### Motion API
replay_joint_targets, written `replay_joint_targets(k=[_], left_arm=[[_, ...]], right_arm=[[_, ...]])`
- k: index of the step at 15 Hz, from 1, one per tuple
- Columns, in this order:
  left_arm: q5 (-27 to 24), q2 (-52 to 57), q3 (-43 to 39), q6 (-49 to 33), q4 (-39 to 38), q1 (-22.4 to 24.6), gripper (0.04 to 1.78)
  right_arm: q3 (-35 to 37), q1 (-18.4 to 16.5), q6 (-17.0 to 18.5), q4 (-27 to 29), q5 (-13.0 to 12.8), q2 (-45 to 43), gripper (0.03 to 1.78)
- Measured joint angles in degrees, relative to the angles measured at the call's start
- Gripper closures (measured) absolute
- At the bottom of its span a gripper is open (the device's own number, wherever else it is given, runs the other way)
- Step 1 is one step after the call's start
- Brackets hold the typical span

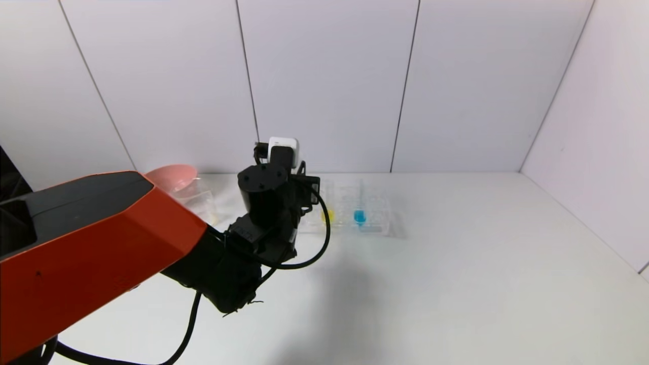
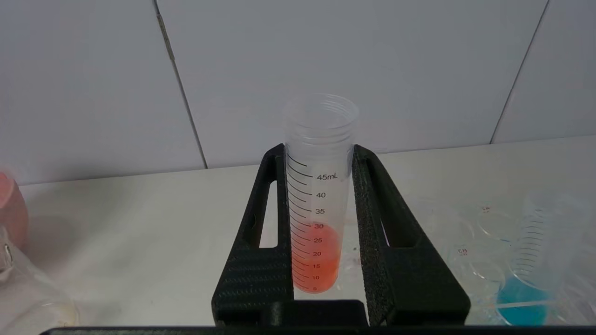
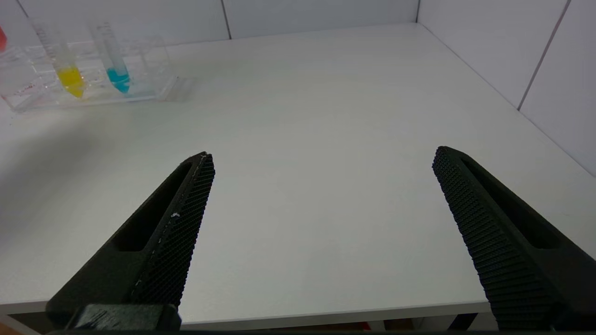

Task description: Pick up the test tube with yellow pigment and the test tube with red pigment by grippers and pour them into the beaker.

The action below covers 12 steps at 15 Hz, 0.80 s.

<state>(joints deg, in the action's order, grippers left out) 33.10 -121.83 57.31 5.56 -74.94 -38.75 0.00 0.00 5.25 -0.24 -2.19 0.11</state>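
My left gripper (image 2: 319, 151) is shut on the test tube with red pigment (image 2: 316, 260) and holds it upright near the left end of the clear rack (image 2: 484, 223). In the head view the left gripper (image 1: 284, 195) hides that tube. The test tube with yellow pigment (image 1: 328, 216) stands in the rack (image 1: 375, 223); it also shows in the right wrist view (image 3: 70, 79). The clear beaker (image 1: 202, 203) stands left of the left gripper, in front of the pink bowl. My right gripper (image 3: 323, 158) is open and empty over the table's front edge.
A tube with blue liquid (image 1: 359, 216) stands in the rack right of the yellow one. The pink bowl (image 1: 172, 175) sits at the back left by the wall. The white table (image 1: 481, 263) stretches to the right, with walls behind and at the right.
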Motion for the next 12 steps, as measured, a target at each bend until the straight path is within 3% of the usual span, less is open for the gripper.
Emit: replay_joint_targets(k=[8, 12], left_arm=[[-0.77, 4.61, -2.33, -0.05, 2.94, 0.26, 1.4], [-8.55, 13.96, -8.78, -0.2, 10.52, 5.13, 1.4]], right_arm=[[0.0, 0.0, 0.0, 0.0, 0.0, 0.0, 0.1], [0.0, 0.0, -0.02, 0.0, 0.02, 0.0, 0.1]])
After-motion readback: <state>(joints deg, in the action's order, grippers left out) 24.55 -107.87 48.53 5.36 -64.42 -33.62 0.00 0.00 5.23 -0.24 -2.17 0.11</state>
